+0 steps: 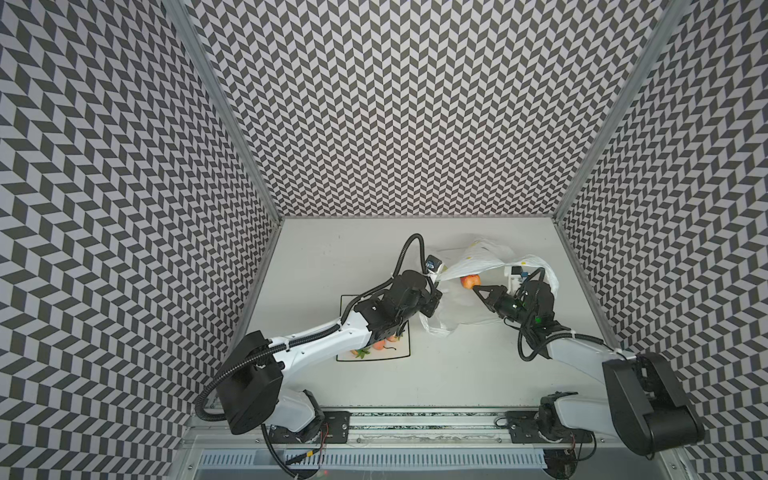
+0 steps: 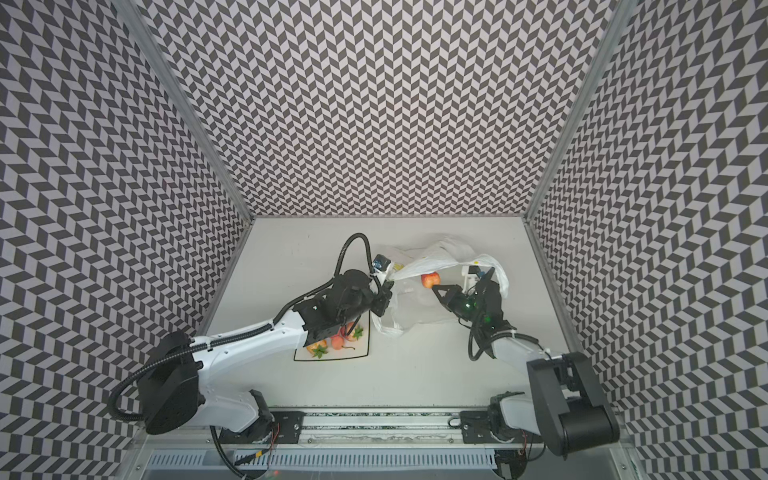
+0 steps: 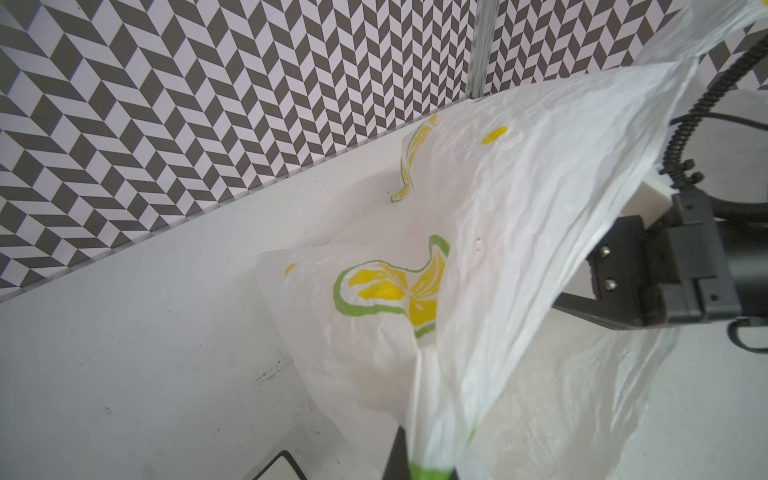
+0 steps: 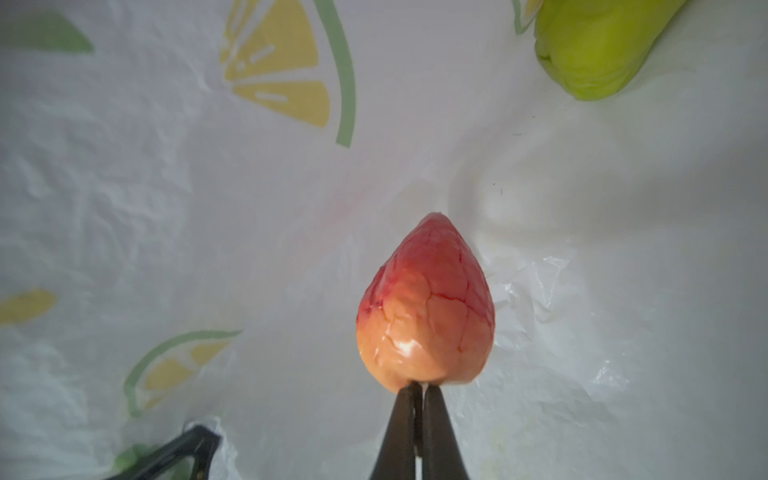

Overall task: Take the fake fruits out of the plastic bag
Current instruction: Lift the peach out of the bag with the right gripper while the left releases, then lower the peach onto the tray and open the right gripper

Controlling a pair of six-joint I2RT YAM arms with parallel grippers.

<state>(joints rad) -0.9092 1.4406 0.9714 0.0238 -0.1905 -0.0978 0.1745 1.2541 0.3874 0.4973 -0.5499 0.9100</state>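
Note:
The white lemon-print plastic bag (image 1: 482, 259) (image 2: 442, 257) lies at the back middle of the table. My left gripper (image 1: 438, 281) (image 2: 390, 283) is shut on a bunched edge of the bag (image 3: 519, 208) and holds it up and open. A red-yellow strawberry (image 1: 470, 281) (image 2: 430, 279) (image 4: 428, 307) hangs at the bag's mouth, with my right gripper (image 1: 477, 289) (image 2: 435, 290) (image 4: 419, 388) shut on its stem end. Several more fake fruits (image 2: 337, 341) lie on the plate, partly under the left arm. A yellow-green lump (image 4: 598, 45) shows inside the bag (image 4: 124, 187); I cannot tell what it is.
The square white black-rimmed plate (image 1: 401, 353) (image 2: 362, 351) sits front left of the bag, mostly beneath the left arm; its rim corner (image 3: 282, 457) shows in the left wrist view. Patterned walls enclose the table on three sides.

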